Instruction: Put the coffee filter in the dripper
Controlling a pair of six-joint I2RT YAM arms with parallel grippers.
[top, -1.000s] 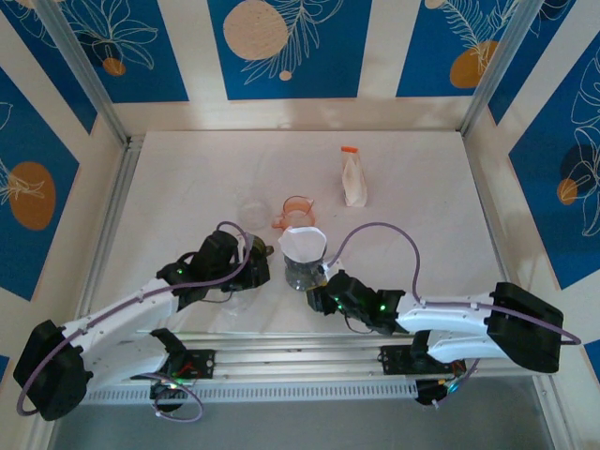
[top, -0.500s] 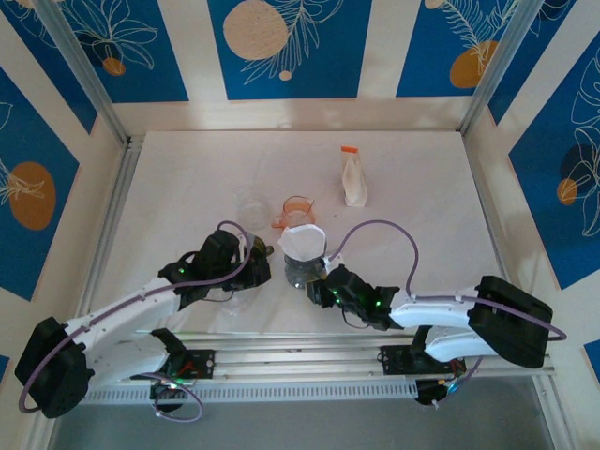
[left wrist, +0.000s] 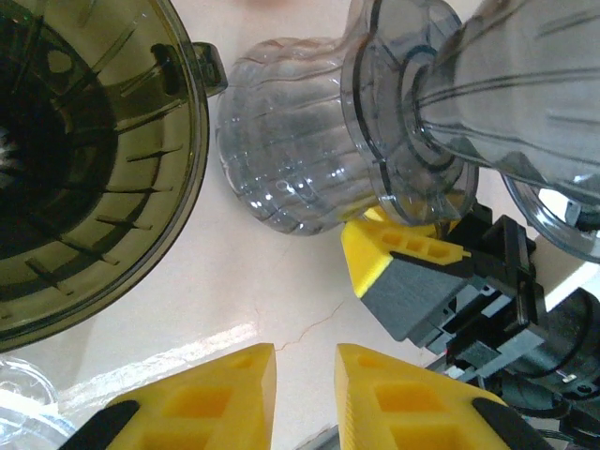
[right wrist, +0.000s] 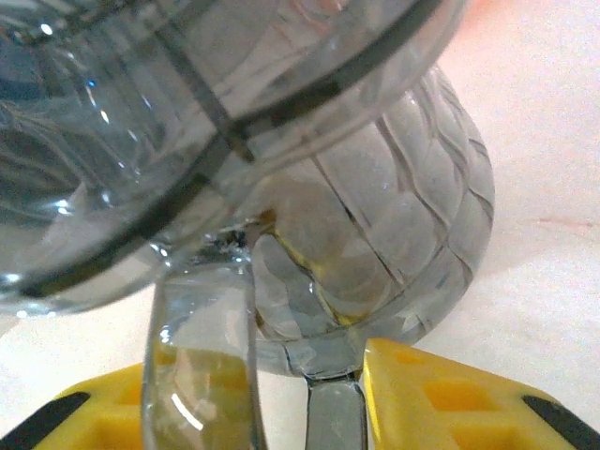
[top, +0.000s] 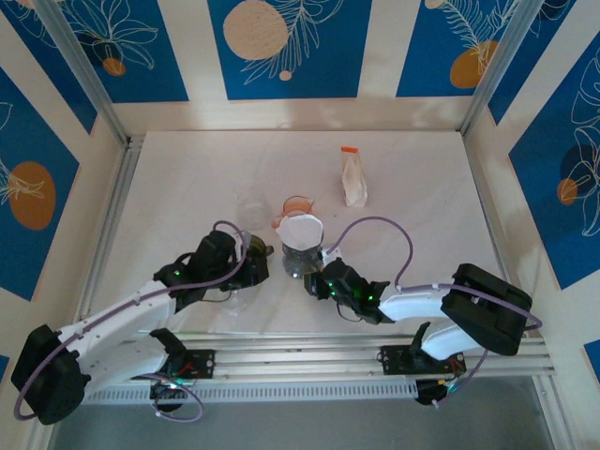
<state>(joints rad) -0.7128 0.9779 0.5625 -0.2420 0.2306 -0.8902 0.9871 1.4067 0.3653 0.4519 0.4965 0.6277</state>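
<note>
- Since a second ago, the right arm has pushed forward and left, and its elbow is folded in closer to the middle. The right gripper (top: 316, 281) is now tight against the near side of the glass carafe (left wrist: 281, 150).
- The coffee filter (top: 302, 231) and the clear dripper (left wrist: 487, 84) under it have shifted a bit toward the far side. They now almost touch the orange cup (top: 296, 204).
- The left arm has barely changed. The left gripper (left wrist: 305, 389) sits just left of the carafe, beside the dark dripper (left wrist: 84, 159).
- Left gripper: the yellow fingers are narrow, a small gap between them, nothing held, bare counter (top: 187, 178) beneath.
- Right gripper: you see the fingers spread either side of a clear handle (right wrist: 202, 356), low by the carafe base. I cannot tell whether they actually pinch it.
- In the left wrist view, one right finger touches the collar of the clear dripper, which looks tilted there.
- Room: it is crowded around the carafe, with the dark dripper to its left, the orange cup behind it and both grippers on the near side.
- The far left and far right of the counter are open. The filter bag (top: 353, 181) stands well apart on the far right.
- Metal frame rails edge the counter on the left and right.
- Filter: white paper, roundish from above, covering the mouth of the clear dripper on top of the carafe. You can't tell how deep it sits.
</note>
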